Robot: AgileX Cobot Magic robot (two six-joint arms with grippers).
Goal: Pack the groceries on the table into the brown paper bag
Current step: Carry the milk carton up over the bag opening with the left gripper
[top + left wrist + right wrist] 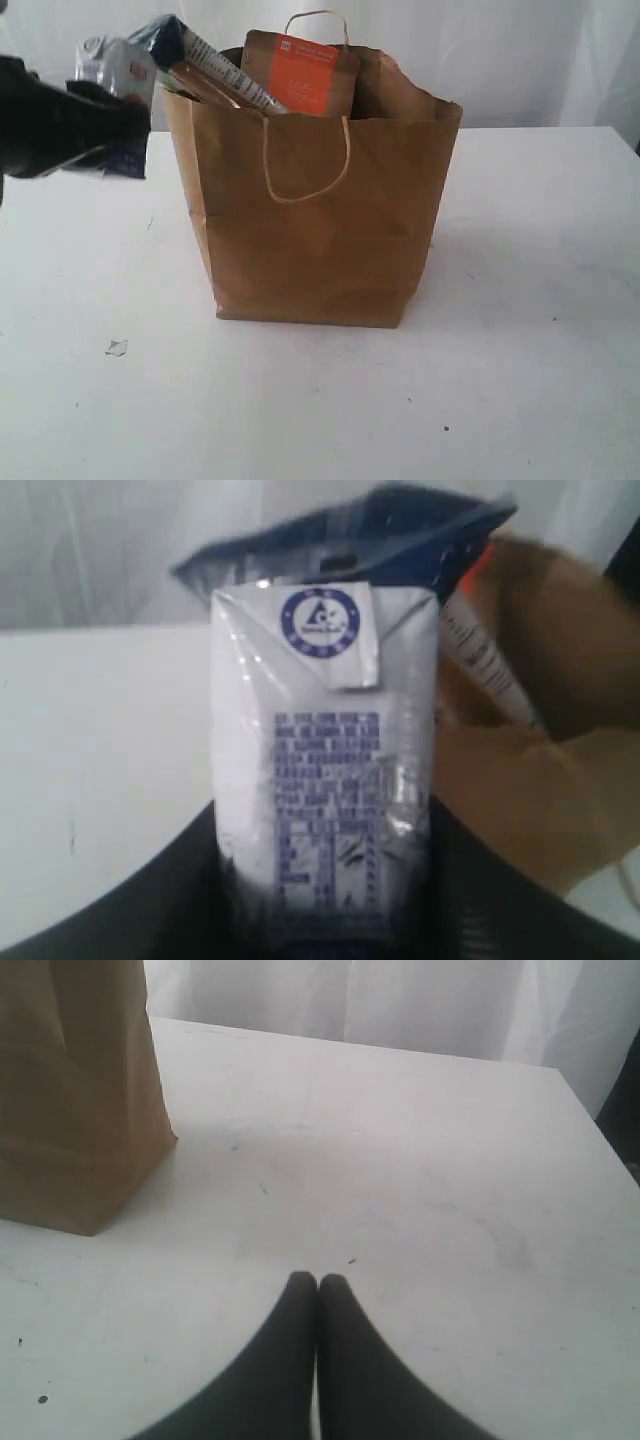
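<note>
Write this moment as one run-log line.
left gripper: holds small blue-white carton beside tall brown paper bag | right gripper: shut, empty, above white tabletop | in bag: brown orange-label pouch, blue spaghetti packet

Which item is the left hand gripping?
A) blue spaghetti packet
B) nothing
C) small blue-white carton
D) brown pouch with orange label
C: the left hand is closed on the small blue-white carton beside the brown paper bag; the pouch and spaghetti packet already stand in the bag.
</note>
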